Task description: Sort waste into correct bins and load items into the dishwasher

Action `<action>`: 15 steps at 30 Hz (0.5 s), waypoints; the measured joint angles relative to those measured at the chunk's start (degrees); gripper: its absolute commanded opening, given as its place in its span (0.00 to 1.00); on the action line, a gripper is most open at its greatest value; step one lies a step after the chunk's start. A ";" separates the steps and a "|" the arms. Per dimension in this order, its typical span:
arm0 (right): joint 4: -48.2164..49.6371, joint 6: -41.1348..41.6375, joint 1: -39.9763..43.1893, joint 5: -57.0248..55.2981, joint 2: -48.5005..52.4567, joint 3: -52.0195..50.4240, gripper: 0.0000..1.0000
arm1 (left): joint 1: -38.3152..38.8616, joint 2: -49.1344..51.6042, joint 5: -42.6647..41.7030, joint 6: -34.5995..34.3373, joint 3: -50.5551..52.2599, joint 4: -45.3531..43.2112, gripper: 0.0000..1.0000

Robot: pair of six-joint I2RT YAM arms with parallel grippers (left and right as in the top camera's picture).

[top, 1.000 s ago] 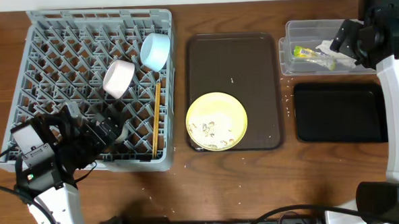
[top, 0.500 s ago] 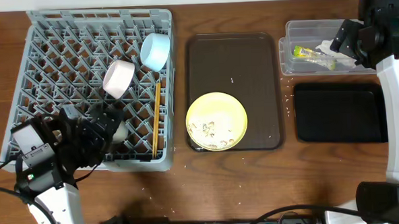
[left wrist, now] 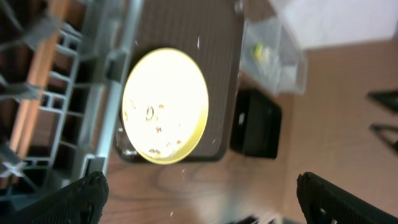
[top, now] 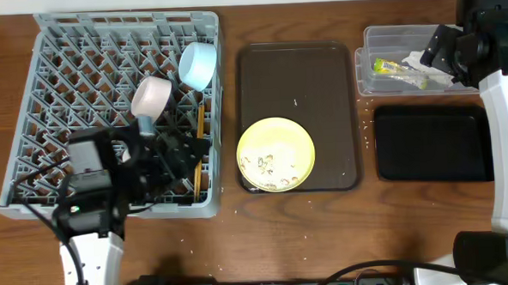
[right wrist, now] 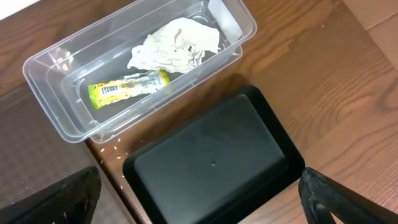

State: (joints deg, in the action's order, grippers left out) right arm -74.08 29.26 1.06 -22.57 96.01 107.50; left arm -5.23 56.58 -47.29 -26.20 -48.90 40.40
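While the left fingers [left wrist: 78, 200] stand spread wide with nothing between them, they hang over the edge of the grey dish rack [top: 124, 17], whose outer wall runs below them on one side. Just past that wall, ahead of the fingers, the pale yellow plate [left wrist: 165, 106] lies flat on the brown serving tray [top: 294, 72], with beige crumbs [left wrist: 155, 130] scattered over its face. Seen from overhead, the wooden chopsticks [top: 201, 128] lie in the rack right beside these fingers, along its wall. Farther back among the pegs the pinkish-white bowl [top: 151, 97] stands tilted, and beyond it the light blue bowl [top: 197, 63], also tilted.

The right fingers [right wrist: 59, 200] are likewise parted as far as they go and hold nothing. Below them lies the shallow black tray [right wrist: 211, 162], bare inside. Just ahead of them, close beside that tray on the wooden tabletop [right wrist: 348, 93], sits the clear plastic tub [right wrist: 43, 78]. In it the crumpled white napkin [right wrist: 174, 45] lies next to the yellow-green wrapper [right wrist: 127, 88].
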 measured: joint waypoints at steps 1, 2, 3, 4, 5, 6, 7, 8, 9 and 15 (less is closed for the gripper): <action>0.02 0.00 0.00 0.00 0.00 0.00 0.99 | 1.75 0.00 1.27 -0.02 0.00 -0.04 0.98; 0.00 0.00 0.00 0.00 0.00 0.00 0.99 | 3.28 0.00 2.51 -0.15 0.00 -0.04 0.98; 0.00 0.00 0.00 0.00 0.00 0.00 0.99 | 5.01 0.00 4.02 -0.37 0.00 -0.02 0.98; 0.02 0.00 0.00 0.00 0.00 0.00 0.99 | 6.49 0.00 5.51 -0.66 0.00 -0.02 0.98; 0.00 0.00 0.00 0.00 0.00 0.00 0.99 | 7.54 0.00 6.67 -0.74 0.00 0.00 0.98; 0.02 0.00 0.00 0.00 0.00 0.00 0.99 | 8.79 0.00 8.15 -0.87 0.00 0.00 0.98; 0.00 0.00 0.00 0.00 0.00 0.00 0.99 | 9.79 0.00 9.46 -0.98 0.00 0.04 0.98; 0.02 0.00 0.00 0.00 0.00 0.00 0.99 | 10.95 0.00 11.19 -1.03 -0.13 0.37 0.98; 0.00 0.00 0.00 0.00 0.00 0.00 0.99 | 12.04 0.00 13.07 -1.05 -0.55 1.51 0.98; -0.02 0.00 0.00 0.00 0.00 0.00 0.99 | 17.09 0.00 24.92 -1.27 -6.03 9.18 0.98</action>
State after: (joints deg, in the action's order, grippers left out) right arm -74.11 29.26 1.06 -22.57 96.01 107.50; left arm 11.86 56.58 -22.37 -27.46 -54.94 49.58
